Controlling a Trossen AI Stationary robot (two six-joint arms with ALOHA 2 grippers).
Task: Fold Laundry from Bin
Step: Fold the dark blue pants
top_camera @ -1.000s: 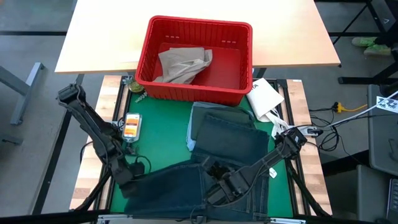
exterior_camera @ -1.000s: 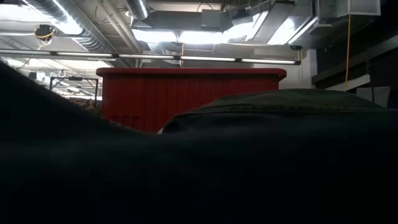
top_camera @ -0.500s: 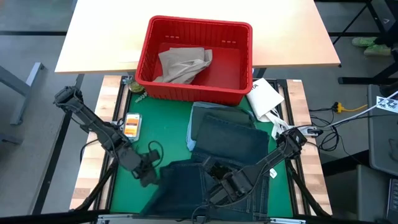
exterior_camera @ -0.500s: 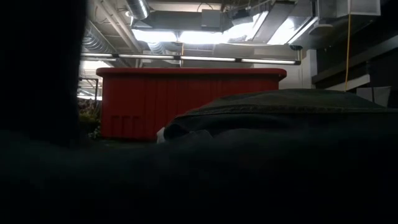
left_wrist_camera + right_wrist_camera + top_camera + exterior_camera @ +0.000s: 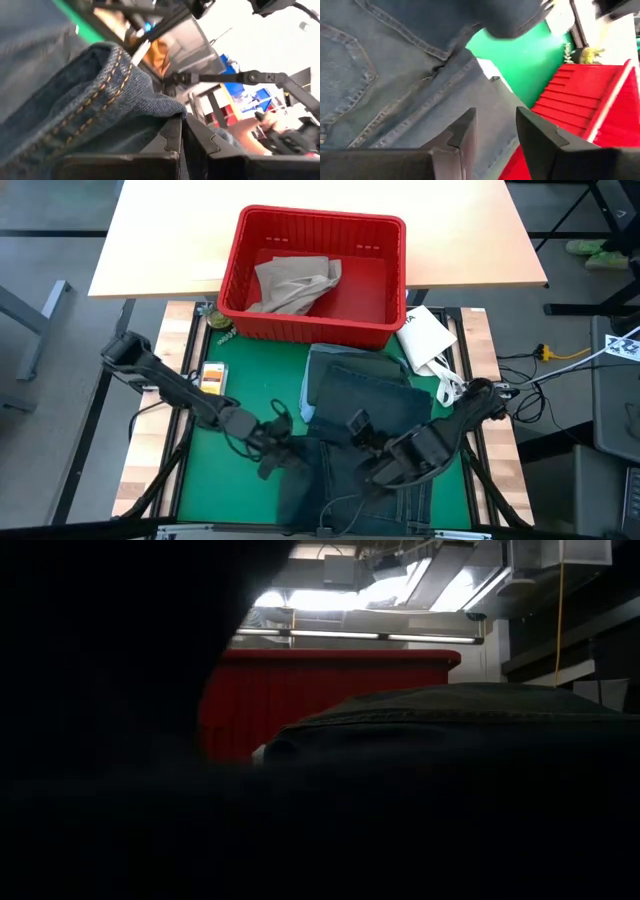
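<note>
Jeans (image 5: 375,465): dark blue denim spread on the green mat (image 5: 250,395) at the 6 o'clock edge of the table, partly over the stack of folded garments (image 5: 355,385) just toward 12 o'clock of it.
Left tool (image 5: 278,457): at about 7 o'clock of the mat, clamped tight on a stitched hem of the jeans — the left wrist view shows the seam bunched between the fingers (image 5: 167,137).
Right tool (image 5: 385,470): at about 5 o'clock, low over the denim, jaws part-way apart; the right wrist view shows fingers (image 5: 465,132) hovering above a seam with cloth below them. Whether it grips anything I cannot tell.
Bin (image 5: 385,320): red, at 12 o'clock, with the tan khaki trousers (image 5: 295,280) lying inside.
Other items: a white packet (image 5: 425,335) at 2 o'clock beside the bin; a small orange-faced device (image 5: 212,378) at 9 o'clock on the mat.
Handling: denim is heavy for cloth, limp yet thick, and not slippery — it will drag on the mat and sag from a single hold. Nothing fragile.
Where to hold: likely the hems or waistband, where doubled, stitched cloth gives the jaws a firm ridge. Two holds set well apart should keep the fold straight.
Risk: dragging could disturb the folded stack underneath.
</note>
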